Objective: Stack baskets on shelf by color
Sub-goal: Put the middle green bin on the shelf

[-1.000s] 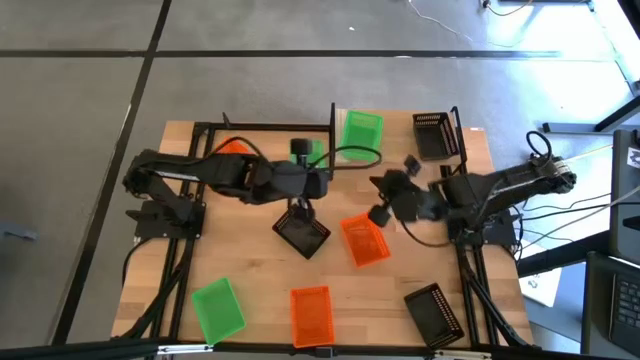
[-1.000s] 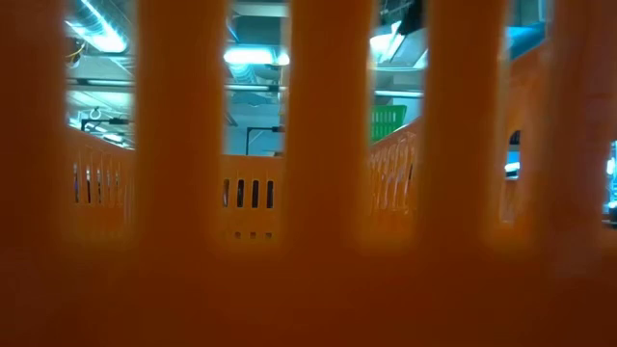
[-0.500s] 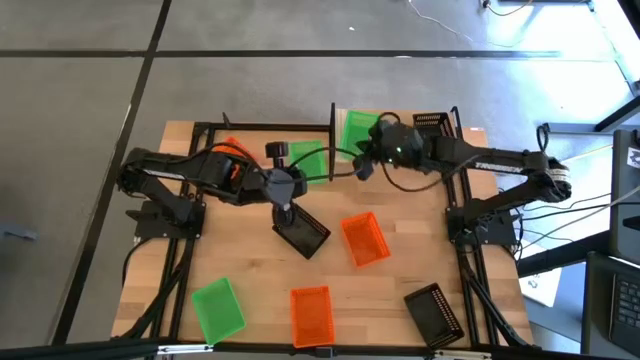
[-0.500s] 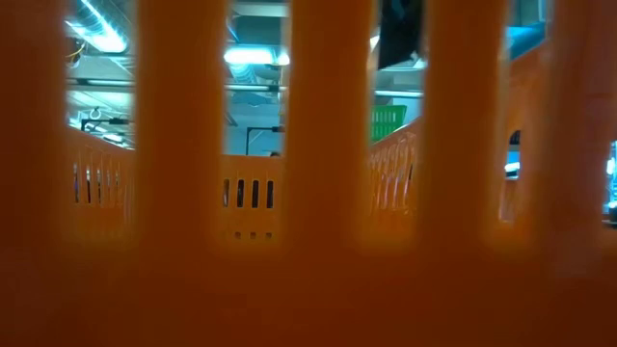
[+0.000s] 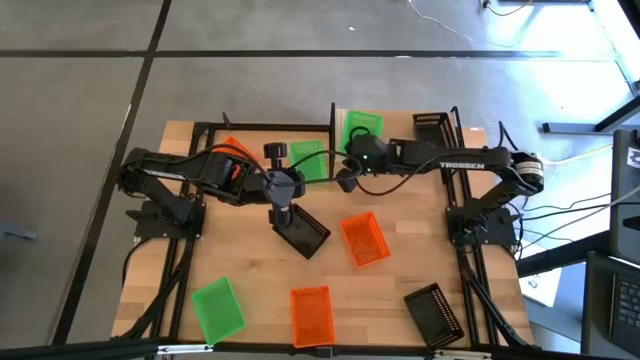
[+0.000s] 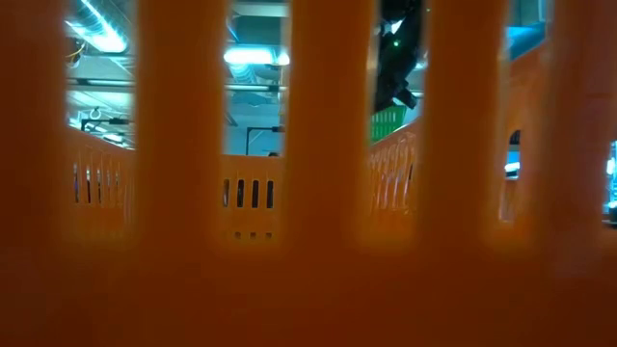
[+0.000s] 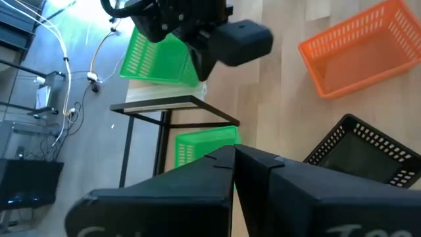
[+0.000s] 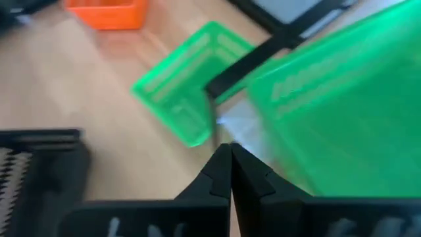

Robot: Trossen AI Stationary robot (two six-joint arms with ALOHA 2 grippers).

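1. High view: the left gripper (image 5: 283, 212) hangs at frame centre, right over the upper corner of the black mesh-sided plastic basket (image 5: 303, 233), which lies tilted on the light wooden desk (image 5: 250, 290). Its long axis runs from upper left to lower right.
2. Its fingers (image 7: 217, 172) are pressed shut. In the left wrist view the black basket's rim lies well below them and off to the right, so they don't pinch that rim.
3. The right gripper (image 5: 345, 180) reaches across the upper middle of the frame, fingers (image 8: 220, 172) closed on nothing I can see.
4. It sits between two bright green mesh baskets: one (image 5: 361, 129) on the pale wooden shelf with black metal uprights (image 5: 340, 120), at top centre, the other (image 5: 306, 160) just left of it.
5. The right arm is clearly the nearer one to that greenery.
6. The left arm is closer to the black basket, and to an orange mesh basket (image 5: 364, 240) just right of it.
7. The low view is blocked by another orange basket's wall (image 6: 289, 289).
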